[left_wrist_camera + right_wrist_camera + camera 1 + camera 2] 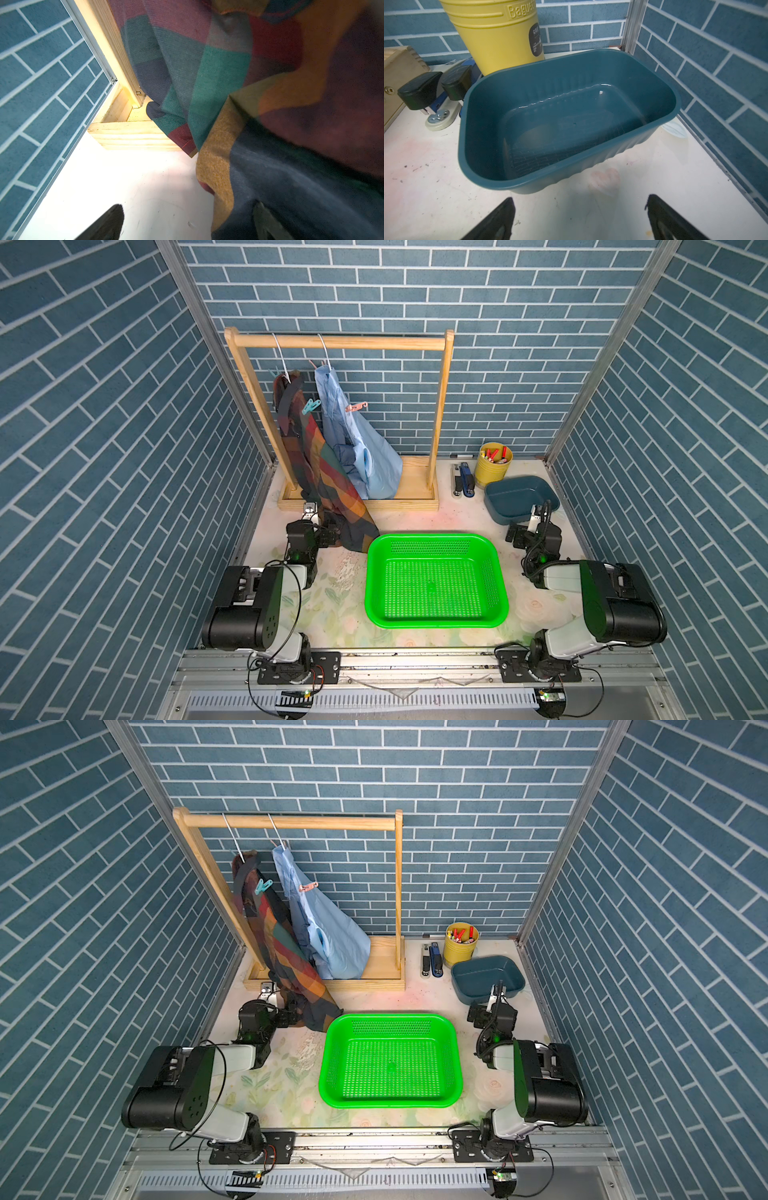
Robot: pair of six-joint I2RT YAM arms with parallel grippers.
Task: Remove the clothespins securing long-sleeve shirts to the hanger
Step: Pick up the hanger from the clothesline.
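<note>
Two long-sleeve shirts hang from wire hangers on a wooden rack (338,342): a dark plaid one (316,464) and a pale blue one (361,439). A teal clothespin (311,406) is clipped on the plaid shoulder and a salmon pink clothespin (356,407) on the blue shoulder. My left gripper (330,531) is low at the plaid hem (207,72); it is open, with the cloth draped against one finger (267,223). My right gripper (537,514) is open and empty in front of the dark blue tub (571,178).
A green perforated basket (436,537) sits mid-table between the arms. At the back right stand a yellow cup (492,472) of thin sticks, two staplers (463,485) and the blue tub (515,481). Brick-patterned walls close in on both sides.
</note>
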